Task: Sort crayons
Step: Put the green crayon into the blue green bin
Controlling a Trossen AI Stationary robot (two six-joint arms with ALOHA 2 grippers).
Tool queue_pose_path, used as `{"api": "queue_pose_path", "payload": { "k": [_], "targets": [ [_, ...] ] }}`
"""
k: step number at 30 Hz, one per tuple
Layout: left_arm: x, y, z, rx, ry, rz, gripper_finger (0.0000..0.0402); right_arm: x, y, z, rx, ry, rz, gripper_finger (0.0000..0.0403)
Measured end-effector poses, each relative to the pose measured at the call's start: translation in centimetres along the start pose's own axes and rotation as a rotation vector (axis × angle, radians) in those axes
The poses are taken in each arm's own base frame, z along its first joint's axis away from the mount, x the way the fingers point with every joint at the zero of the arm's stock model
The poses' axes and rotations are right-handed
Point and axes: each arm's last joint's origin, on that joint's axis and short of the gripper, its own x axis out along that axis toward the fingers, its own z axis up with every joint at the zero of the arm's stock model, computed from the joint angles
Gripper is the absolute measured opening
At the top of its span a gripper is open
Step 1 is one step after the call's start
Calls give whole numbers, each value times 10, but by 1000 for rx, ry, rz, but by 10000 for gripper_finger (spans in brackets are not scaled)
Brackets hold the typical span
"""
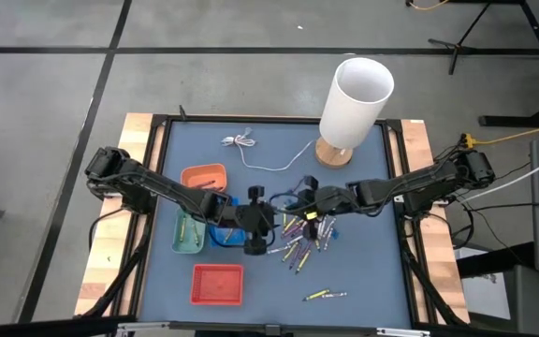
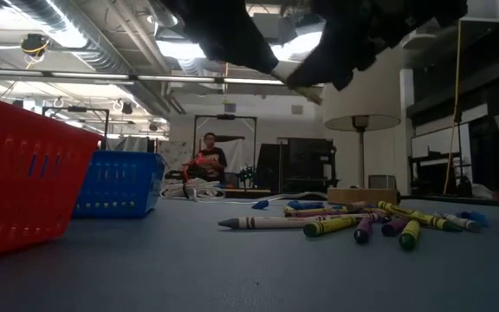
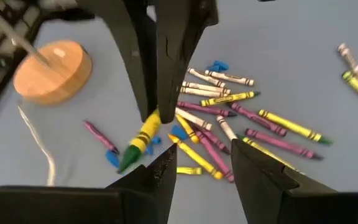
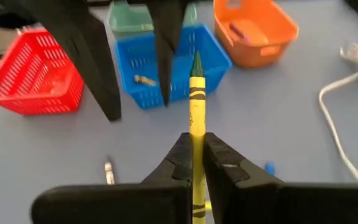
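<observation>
A handover between the arms appears to be the step in hand. A yellow, paper-wrapped crayon with a green tip [image 4: 196, 106] is clamped between the fingers of the right gripper [image 4: 197, 163] and held clear of the blue table top [image 1: 363, 271], pointing towards the left gripper [image 3: 202, 167], whose fingers stand apart just beside the crayon's tip, with nothing between them. The two grippers are met above the middle of the table, at the left edge of the loose heap of yellow, purple, pink and whitish crayons [image 1: 302, 239]; a few more crayons [image 1: 324, 295] lie apart, nearer the front edge. To the left, four small slotted plastic baskets are set out: a blue basket [image 4: 169, 62], a pale green basket [image 1: 187, 232], an orange basket [image 4: 253, 31] and a red basket [image 1: 218, 284]. The next move would seem to call for the left fingers to be closed on the free end before the right grip is let go, then for the crayon to be carried to the matching basket. Dark bands are seen on the wrapper, but no writing can be read.
</observation>
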Motion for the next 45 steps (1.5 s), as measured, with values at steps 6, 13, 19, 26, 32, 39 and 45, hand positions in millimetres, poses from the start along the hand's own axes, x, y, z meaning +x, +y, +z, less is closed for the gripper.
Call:
{"api": "queue_pose_path", "payload": {
  "k": [6,13,19,26,32,39,45],
  "targets": [
    [0,1,-3,-193,28,13,135,0,0,2,-15,-19,-14,17],
    [0,7,-3,-458,-31,185,135,0,0,2,12,-17,-15,17],
    [2,11,-2,-543,-36,178,135,0,0,2,8,-19,-16,17],
    [2,11,4,-575,-84,144,135,0,0,3,-12,-32,-14,17],
    [4,16,5,-588,-90,158,135,0,0,3,-18,-32,-14,17],
    [5,20,5,-595,-89,164,134,0,0,3,-21,-32,-14,17],
    [5,20,5,-595,-89,163,104,0,0,3,-21,-32,-14,17]
  ]
}}
